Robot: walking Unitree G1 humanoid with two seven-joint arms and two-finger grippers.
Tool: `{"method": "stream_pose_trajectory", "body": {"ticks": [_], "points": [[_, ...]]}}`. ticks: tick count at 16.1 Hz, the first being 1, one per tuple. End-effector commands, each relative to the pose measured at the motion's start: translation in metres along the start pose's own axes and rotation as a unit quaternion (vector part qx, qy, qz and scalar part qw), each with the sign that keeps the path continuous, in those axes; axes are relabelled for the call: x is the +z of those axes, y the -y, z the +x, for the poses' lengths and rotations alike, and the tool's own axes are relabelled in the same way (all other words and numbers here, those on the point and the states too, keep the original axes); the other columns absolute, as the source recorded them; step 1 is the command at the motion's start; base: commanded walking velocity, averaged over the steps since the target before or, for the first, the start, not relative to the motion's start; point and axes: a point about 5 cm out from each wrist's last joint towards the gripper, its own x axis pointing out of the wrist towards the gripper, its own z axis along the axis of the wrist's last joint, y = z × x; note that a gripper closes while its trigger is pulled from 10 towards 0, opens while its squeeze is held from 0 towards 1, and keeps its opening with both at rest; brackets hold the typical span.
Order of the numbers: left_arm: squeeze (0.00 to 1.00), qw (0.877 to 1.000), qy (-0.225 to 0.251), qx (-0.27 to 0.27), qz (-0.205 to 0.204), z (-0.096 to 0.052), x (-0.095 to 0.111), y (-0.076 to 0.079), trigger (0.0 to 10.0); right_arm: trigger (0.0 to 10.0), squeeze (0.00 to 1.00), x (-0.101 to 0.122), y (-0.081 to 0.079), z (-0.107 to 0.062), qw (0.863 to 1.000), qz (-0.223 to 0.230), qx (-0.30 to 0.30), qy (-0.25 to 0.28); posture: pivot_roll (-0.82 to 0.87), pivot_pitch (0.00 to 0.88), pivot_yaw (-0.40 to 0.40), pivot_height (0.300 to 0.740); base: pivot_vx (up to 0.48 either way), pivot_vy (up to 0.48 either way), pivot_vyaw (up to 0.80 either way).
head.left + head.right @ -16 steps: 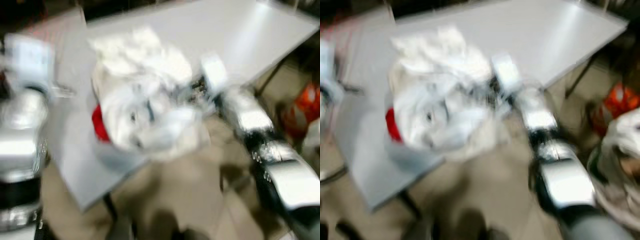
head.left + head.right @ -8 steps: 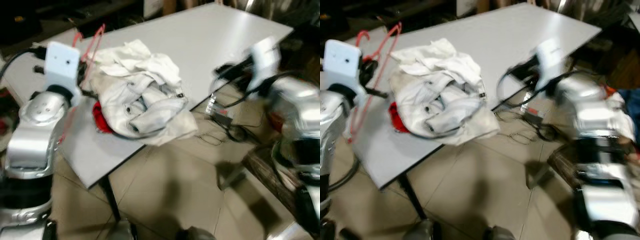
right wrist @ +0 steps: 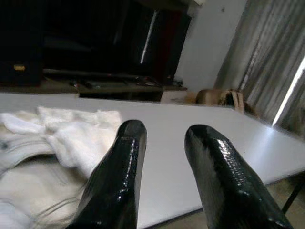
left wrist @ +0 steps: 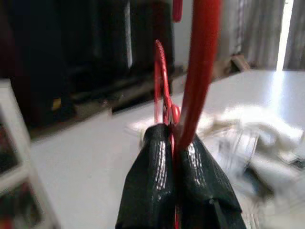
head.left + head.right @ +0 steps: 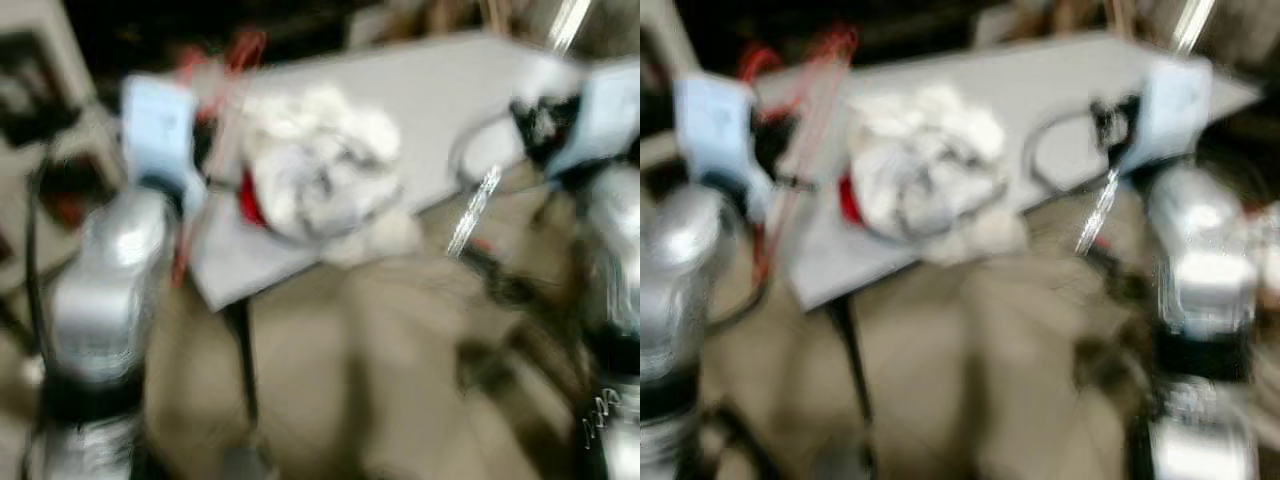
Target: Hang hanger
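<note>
A red wire hanger (image 4: pixel 196 67) is pinched between the black fingers of my left gripper (image 4: pixel 174 143), which is shut on it. In the blurred eye views the hanger (image 5: pixel 810 100) stands beside my raised left arm, over the left end of the white table (image 5: pixel 450 90). A pile of white clothing (image 5: pixel 320 170) with something red under it lies on that table. My right gripper (image 3: pixel 162 143) is open with nothing between its fingers. It is held up at the table's right side and looks across the tabletop at the white clothes (image 3: pixel 57 138).
The table's dark leg (image 5: pixel 245 350) stands on a beige tiled floor (image 5: pixel 400 360). Dark furniture lines the wall behind the table. A white shelf unit (image 4: pixel 14 157) is near my left gripper, and curtains (image 3: pixel 271 71) hang at the right.
The whole picture has shifted and blurred, so the camera is moving. The right gripper is now higher, and the left gripper still holds the red hanger.
</note>
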Motion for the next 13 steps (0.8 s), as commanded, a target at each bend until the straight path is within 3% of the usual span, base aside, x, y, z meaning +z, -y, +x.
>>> {"method": "stream_pose_trajectory", "body": {"ticks": [1,3,4,8,9,13], "points": [[0.0,0.998,0.03,-0.039,-0.026,-0.004,0.011,0.025,10.0,10.0,0.0,-0.008,0.014,-0.022,0.994,-0.016,-0.107,0.002,-0.04,0.081,-0.043,0.74,0.0,0.0,-0.78],[0.0,0.996,0.036,-0.069,-0.032,-0.006,0.013,0.039,10.0,10.0,0.0,-0.015,0.016,-0.039,0.989,-0.004,-0.15,-0.009,-0.05,0.089,-0.038,0.74,0.0,0.0,-0.79],[0.0,0.994,0.033,-0.101,-0.008,-0.008,0.007,0.048,10.0,10.0,0.0,-0.023,0.01,-0.058,0.986,-0.015,-0.161,-0.032,-0.06,0.094,-0.028,0.74,0.0,0.0,-0.79],[0.0,0.994,0.026,-0.108,-0.007,-0.01,-0.006,0.045,10.0,10.0,0.0,-0.031,0.0,-0.079,0.983,-0.068,-0.165,-0.047,-0.09,0.11,-0.003,0.74,0.0,0.0,-0.79],[0.0,0.995,0.032,-0.096,0.012,-0.01,-0.01,0.043,10.0,10.0,0.0,-0.035,0.001,-0.083,0.979,-0.068,-0.18,-0.06,-0.09,0.11,-0.005,0.74,0.0,0.0,-0.78],[0.0,0.993,0.036,-0.112,-0.005,-0.017,-0.011,0.047,10.0,10.0,0.0,-0.036,-0.001,-0.086,0.981,-0.062,-0.172,-0.065,-0.09,0.102,-0.015,0.74,0.073,0.0,-0.79]]}}
